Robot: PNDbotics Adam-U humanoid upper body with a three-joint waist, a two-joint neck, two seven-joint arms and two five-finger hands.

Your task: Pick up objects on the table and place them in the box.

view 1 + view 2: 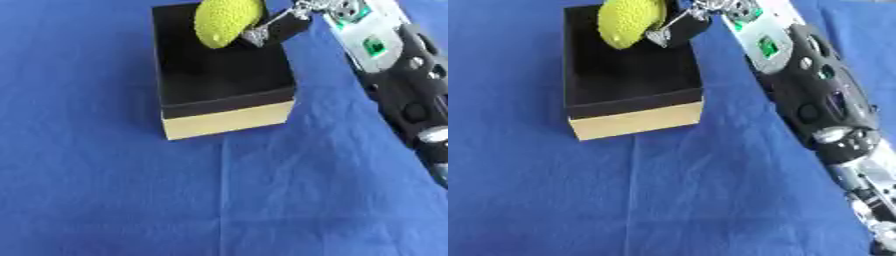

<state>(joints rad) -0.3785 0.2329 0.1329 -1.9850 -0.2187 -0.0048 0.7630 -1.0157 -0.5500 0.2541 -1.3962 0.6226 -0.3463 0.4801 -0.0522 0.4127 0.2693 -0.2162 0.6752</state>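
A yellow-green bumpy object (225, 21), oval in shape, hangs over the far part of the box (223, 102), which is black inside with a tan front wall. My right hand (276, 27) reaches in from the upper right and is shut on the yellow-green object, its fingers curled against the object's right side above the box's far right corner. The upper part of the hand is cut off by the top edge. My left hand shows in neither view.
A blue cloth (105, 190) covers the table all around the box. My right forearm (815, 95) runs from the lower right up to the box's far corner.
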